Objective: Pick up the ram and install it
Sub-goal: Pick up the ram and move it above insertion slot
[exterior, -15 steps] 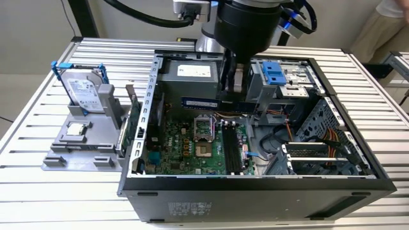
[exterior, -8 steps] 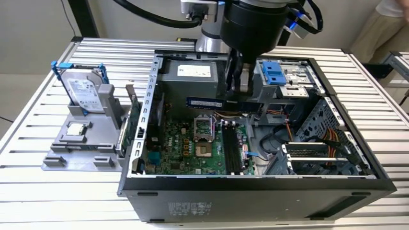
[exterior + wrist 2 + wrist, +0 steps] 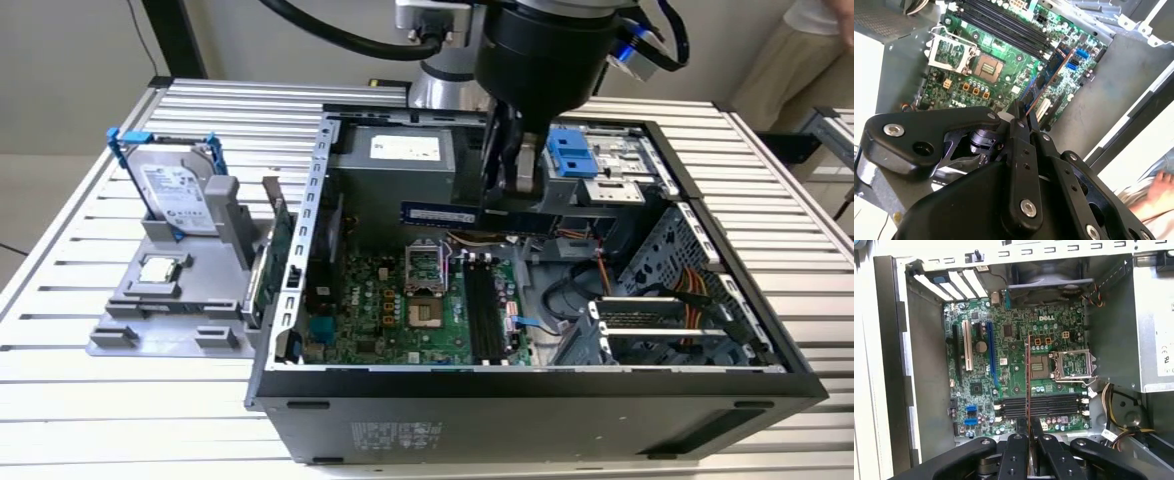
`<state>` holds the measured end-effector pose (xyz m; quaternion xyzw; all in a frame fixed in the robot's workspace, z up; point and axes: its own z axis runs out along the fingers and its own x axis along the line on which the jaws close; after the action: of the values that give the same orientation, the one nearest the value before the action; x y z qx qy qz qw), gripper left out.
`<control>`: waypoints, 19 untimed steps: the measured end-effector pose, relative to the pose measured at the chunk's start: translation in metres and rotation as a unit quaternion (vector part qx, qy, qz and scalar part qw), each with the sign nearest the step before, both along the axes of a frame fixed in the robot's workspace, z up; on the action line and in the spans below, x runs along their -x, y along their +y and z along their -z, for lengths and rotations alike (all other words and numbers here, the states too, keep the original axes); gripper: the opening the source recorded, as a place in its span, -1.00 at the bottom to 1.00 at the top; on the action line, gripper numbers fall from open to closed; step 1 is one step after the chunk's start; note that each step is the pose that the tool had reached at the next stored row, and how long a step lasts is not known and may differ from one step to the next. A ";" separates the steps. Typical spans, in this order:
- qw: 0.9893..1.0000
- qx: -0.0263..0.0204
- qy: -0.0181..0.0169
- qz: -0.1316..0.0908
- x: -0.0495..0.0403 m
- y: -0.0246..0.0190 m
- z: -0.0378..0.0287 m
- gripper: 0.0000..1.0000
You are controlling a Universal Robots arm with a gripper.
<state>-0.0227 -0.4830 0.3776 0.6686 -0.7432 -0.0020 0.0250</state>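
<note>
On the exterior view's left, a hard drive [image 3: 180, 190] stands up in a grey holder [image 3: 167, 325]. A small square chip [image 3: 160, 268] lies near it on the same holder. Next we see the open computer box [image 3: 534, 410] with a green board [image 3: 387, 300] inside. The ram [image 3: 441, 214] hangs in the air above the board, turned across the long black slots [image 3: 481, 310]. The gripper [image 3: 514, 205] is squeezed tight on the ram. At the far right we see part of a person [image 3: 817, 30].
</note>
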 end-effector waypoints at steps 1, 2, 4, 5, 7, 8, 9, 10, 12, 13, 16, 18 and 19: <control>1.000 0.000 0.000 0.000 -0.0013 0.0001 0.0000 -1.00; 1.000 0.000 0.000 0.000 -0.0025 0.0002 0.0001 -1.00; 1.000 0.000 0.000 0.000 -0.0050 0.0003 0.0001 -1.00; 1.000 0.000 0.000 0.000 -0.0063 0.0004 0.0002 -1.00; 1.000 0.000 0.000 0.000 -0.0091 0.0005 0.0002 -1.00; 1.000 0.000 0.000 0.000 -0.0106 0.0006 0.0003 -1.00; 1.000 0.000 0.000 0.000 -0.0119 0.0006 0.0003 -1.00; 1.000 0.000 0.000 0.000 -0.0132 0.0007 0.0004 -1.00; 1.000 0.000 0.000 0.000 -0.0161 0.0008 0.0004 -1.00; 1.000 0.000 0.000 0.000 -0.0175 0.0008 0.0005 -1.00; 1.000 0.000 0.000 0.000 -0.0219 0.0010 0.0006 -1.00; 1.000 0.000 0.000 0.000 -0.0250 0.0011 0.0006 -1.00; 1.000 0.000 0.000 0.000 -0.0265 0.0011 0.0006 -1.00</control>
<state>0.0038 -0.4819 0.3770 0.6686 -0.7432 -0.0020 0.0251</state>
